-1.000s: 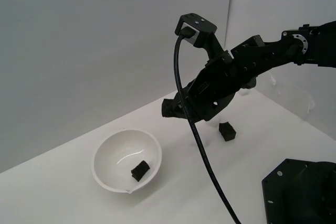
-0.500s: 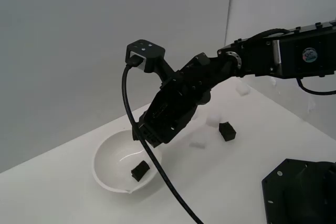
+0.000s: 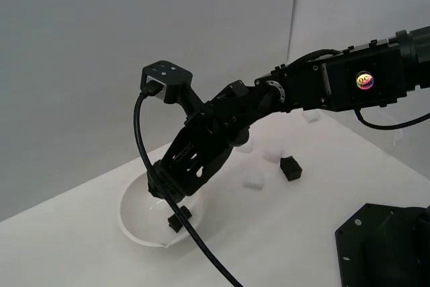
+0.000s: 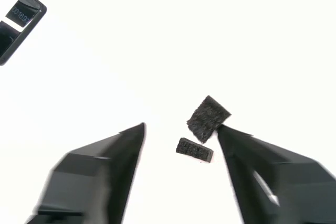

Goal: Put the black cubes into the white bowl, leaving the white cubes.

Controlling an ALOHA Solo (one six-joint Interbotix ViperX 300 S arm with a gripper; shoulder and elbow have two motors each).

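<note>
The white bowl [image 3: 129, 214] sits at the exterior view's left. My gripper [image 3: 160, 189] hangs just over it, jaws apart. In the wrist view the gripper [image 4: 180, 127] is open over the bowl's white inside [image 4: 157, 51]. Two black cubes lie between the fingers: one [image 4: 208, 119] is right by a fingertip [image 4: 231, 135], the other [image 4: 195, 149] is farther down, in the bowl. One cube in the bowl [image 3: 178, 220] shows in the exterior view. A third black cube [image 3: 290, 167] stands on the table to the right. White cubes [image 3: 254, 183] [image 3: 271, 155] lie near it.
Another white cube [image 3: 309, 116] lies farther back by the arm. A large black robot base [image 3: 386, 247] stands at the exterior view's lower right. The arm's black cable [image 3: 195, 240] hangs across the bowl's near side. A grey wall rises behind the table.
The arm swung toward the exterior view's left and down, from above the loose cubes to over the bowl. The black cube it carried is now loose between the opened fingers.
</note>
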